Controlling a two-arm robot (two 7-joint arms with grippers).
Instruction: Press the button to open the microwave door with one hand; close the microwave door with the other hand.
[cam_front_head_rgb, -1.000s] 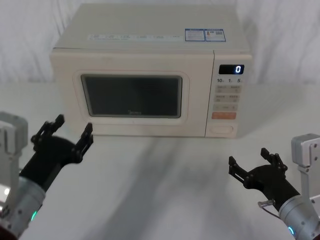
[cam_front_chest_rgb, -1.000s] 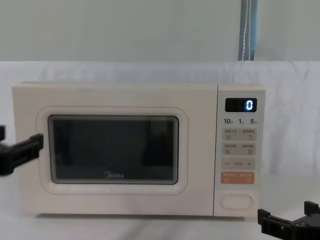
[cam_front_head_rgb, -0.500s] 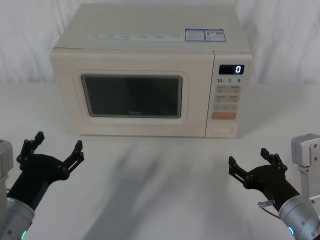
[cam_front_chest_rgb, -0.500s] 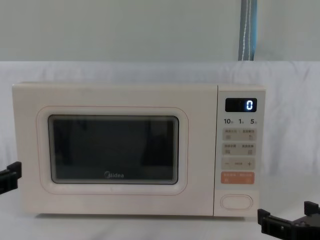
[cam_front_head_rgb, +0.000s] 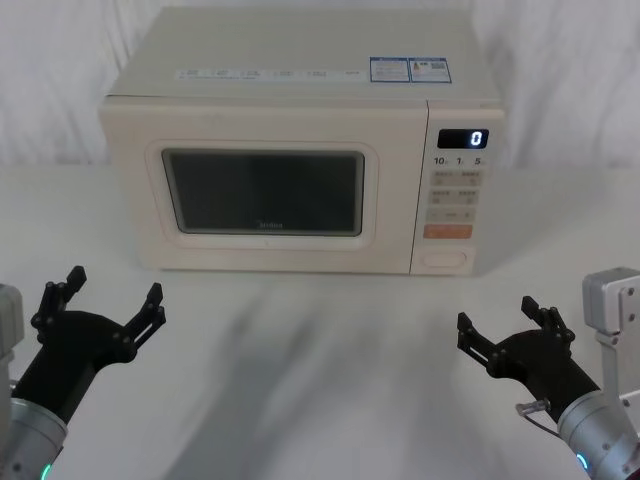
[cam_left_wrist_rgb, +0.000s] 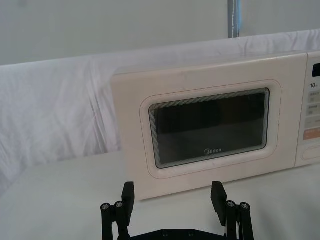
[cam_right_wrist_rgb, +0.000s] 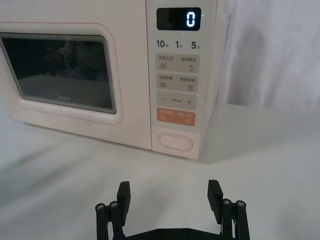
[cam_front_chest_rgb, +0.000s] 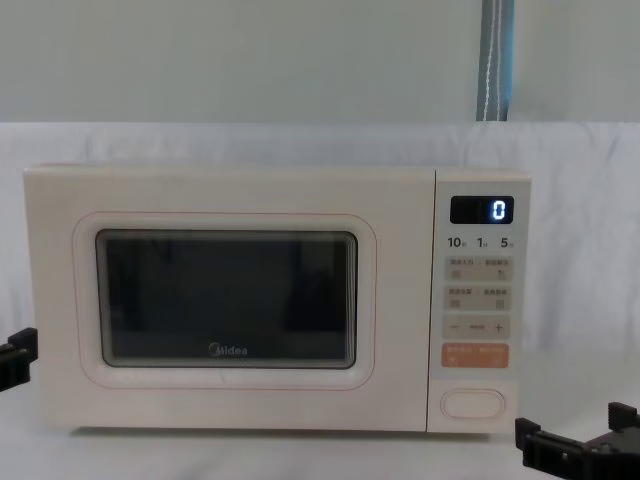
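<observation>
Microwave door, the large cream-white panel with the dark glass "Midea" window, is sitting flush with the oven front, closed. Wide oval cream-white button is sitting at the bottom of the control panel, just under the orange rectangular key; the display is showing 0. We're holding our black left pincer low over the white tabletop, in front of the oven's left corner, well apart from the door, fingers spread wide, gripping nothing. We're holding the black right pincer in front of the control panel side, also off the button, fingers spread, gripping nothing.
</observation>
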